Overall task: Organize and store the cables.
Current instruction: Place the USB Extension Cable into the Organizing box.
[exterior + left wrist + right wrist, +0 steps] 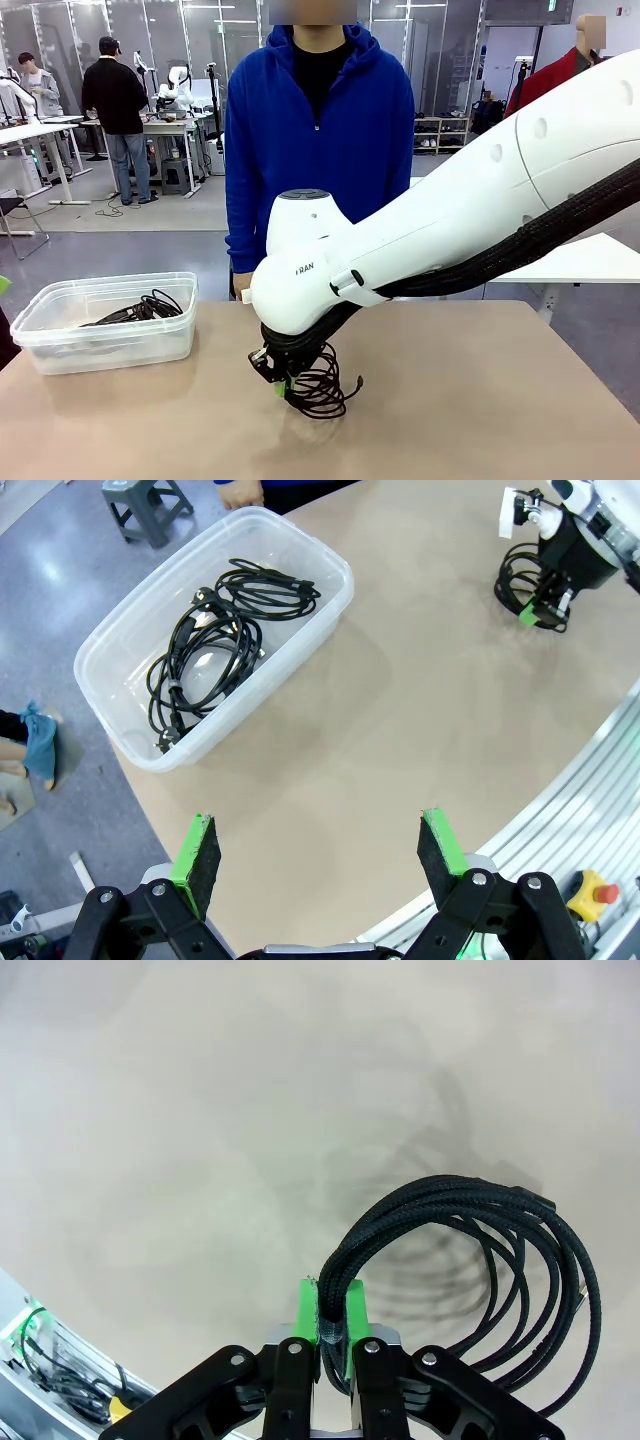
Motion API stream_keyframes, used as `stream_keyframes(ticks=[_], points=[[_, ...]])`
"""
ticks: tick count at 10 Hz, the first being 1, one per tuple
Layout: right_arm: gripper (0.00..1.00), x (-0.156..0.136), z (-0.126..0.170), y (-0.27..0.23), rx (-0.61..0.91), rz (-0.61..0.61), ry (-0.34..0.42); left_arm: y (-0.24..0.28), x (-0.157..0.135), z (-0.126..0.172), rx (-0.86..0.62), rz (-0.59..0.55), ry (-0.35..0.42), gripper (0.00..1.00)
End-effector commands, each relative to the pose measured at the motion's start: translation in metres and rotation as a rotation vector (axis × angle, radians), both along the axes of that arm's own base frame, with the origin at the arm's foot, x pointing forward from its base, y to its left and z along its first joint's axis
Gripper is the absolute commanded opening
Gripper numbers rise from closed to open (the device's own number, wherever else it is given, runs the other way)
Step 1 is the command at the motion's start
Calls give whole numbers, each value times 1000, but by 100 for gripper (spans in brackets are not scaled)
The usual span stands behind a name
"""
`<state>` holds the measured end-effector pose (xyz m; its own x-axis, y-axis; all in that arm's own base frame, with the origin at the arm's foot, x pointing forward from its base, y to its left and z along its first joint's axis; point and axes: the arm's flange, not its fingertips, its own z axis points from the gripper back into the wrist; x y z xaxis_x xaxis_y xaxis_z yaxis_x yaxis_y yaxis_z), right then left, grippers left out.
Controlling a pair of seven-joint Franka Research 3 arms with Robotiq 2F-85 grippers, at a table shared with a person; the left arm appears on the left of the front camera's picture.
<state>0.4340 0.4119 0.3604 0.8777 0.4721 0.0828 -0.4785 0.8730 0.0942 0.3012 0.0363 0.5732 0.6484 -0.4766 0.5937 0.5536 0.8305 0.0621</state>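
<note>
Left to right: coiled cables (215, 630) lie flat in a clear bin (60, 345) at the table's (480, 400) left edge; left gripper (320, 855) open; right gripper (332, 1320) pinches a braided coil (320, 385) hanging edge-down mid-table.

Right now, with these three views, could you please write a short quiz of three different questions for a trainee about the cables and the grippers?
1. True or false: the right gripper pinches a coiled black braided cable between its green pads.
2. Where do the stored cables lie? A) loose on the table B) in the clear plastic bin C) in the person's hand
3. Fill in: the left gripper hangs over the table with jaws ____ and nothing between them.

Key: 1 true; 2 B; 3 open
</note>
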Motion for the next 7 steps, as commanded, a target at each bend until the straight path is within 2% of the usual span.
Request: stream_keyframes(ticks=[1, 5, 6, 7], points=[[28, 3, 4, 5, -12, -43, 2, 0, 0, 1, 9, 8, -4, 100], [94, 1, 11, 2, -2, -44, 1, 0, 0, 1, 9, 8, -4, 100], [100, -1, 13, 0, 6, -41, 0, 0, 0, 1, 9, 8, -4, 100], [100, -3, 18, -4, 17, -35, -4, 0, 0, 1, 9, 8, -4, 100]])
